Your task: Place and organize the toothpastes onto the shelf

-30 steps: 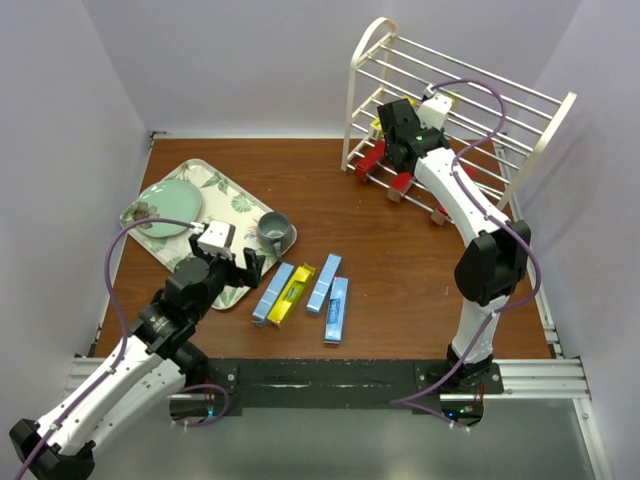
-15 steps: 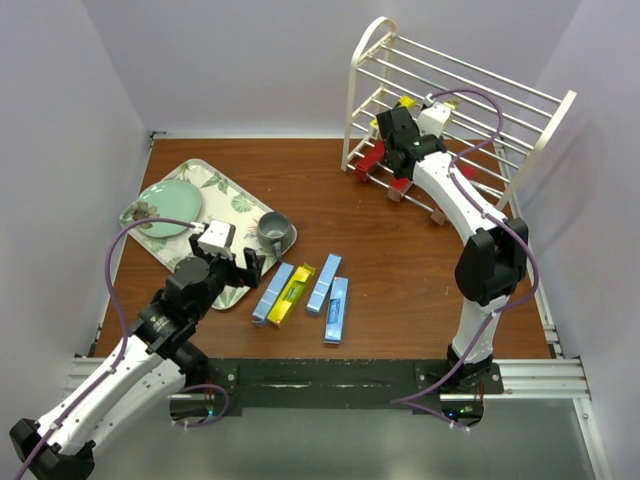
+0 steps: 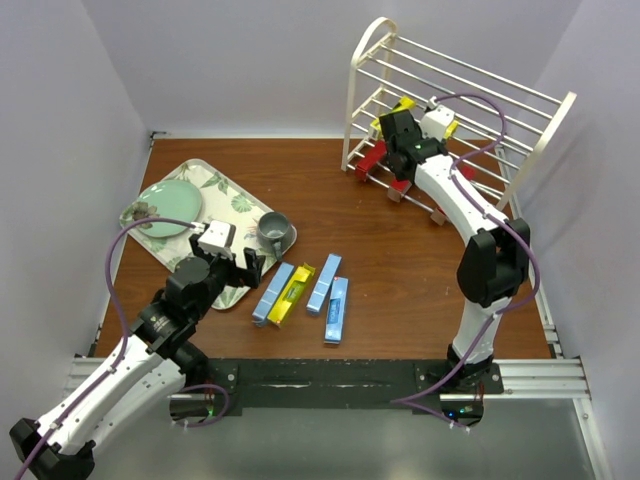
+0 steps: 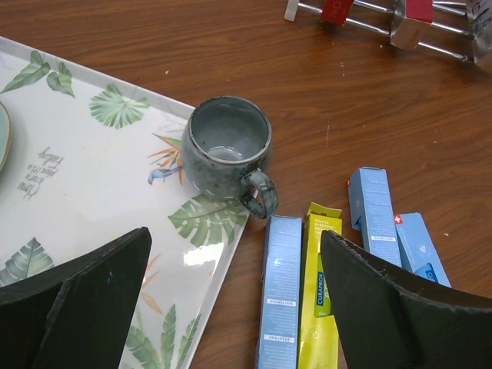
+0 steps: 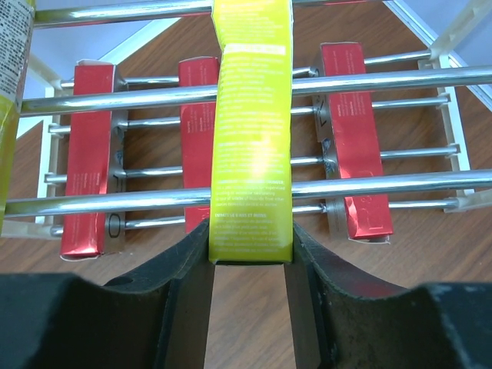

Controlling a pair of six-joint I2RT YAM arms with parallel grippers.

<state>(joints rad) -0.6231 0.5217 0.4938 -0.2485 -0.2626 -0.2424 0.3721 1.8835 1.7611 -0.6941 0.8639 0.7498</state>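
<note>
The right pincer (image 5: 250,254) is clamped on the near end of a yellow toothpaste box (image 5: 250,138). The box lies crosswise over the rods of the shelf (image 3: 372,42), at about 1 o'clock on the bench (image 3: 400,260), one tier above three red boxes (image 5: 84,184). I'd worry about the letting-go. The gripped end overhangs the front rod, so a release with too little length supported could tip the box onto the reds or the bench. A finger dragging on the way out could also skew it until it slips between rods. The left pincer (image 4: 234,246) hangs with its fingers wide apart over four loose boxes (image 3: 323,283) at 6 o'clock, beside a grey mug (image 4: 227,146).
</note>
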